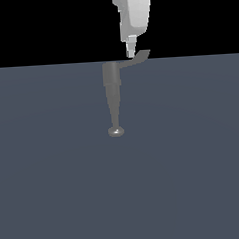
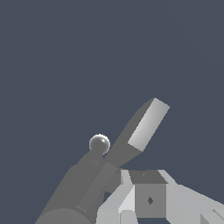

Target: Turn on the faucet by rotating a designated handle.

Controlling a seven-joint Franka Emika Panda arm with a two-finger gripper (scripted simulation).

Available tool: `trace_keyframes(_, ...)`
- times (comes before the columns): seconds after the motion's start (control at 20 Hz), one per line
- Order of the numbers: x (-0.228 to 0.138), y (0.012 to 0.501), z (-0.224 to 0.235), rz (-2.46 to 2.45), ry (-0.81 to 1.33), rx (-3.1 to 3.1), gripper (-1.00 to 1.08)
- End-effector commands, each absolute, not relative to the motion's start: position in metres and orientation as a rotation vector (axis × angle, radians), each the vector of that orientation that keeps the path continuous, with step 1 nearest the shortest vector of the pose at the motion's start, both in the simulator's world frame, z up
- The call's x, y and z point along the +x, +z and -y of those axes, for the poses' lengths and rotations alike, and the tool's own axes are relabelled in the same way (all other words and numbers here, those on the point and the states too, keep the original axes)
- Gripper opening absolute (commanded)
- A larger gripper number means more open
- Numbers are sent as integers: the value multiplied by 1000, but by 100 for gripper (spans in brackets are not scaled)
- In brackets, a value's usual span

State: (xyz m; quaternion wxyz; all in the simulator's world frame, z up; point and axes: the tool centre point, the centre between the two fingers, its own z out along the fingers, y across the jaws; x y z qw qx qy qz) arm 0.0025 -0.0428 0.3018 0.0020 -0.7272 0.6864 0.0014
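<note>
Exterior view: faucet [image 1: 112,87] stands on the grey floor [image 1: 194,162], body far back, spout running toward the camera and ending in a shiny knob [image 1: 116,131]. Handle [image 1: 136,60] angles off the body top toward the exterior view's right. White gripper [image 1: 131,51] hangs directly above the handle, tips about touching it.

Wrist view: handle [image 2: 142,129] with its paddle end raised, knob [image 2: 99,144] beside it. Gripper [image 2: 138,197] sits close against the handle's base; cannot tell whether released or clenched.
</note>
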Motion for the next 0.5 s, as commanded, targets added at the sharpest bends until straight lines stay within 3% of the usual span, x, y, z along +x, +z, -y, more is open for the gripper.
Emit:
trace_keyframes(0.0, 8, 300, 66, -2188, 0, -2253, -100)
trace_keyframes(0.45, 24, 300, 87, -2199, 0, -2243, -100)
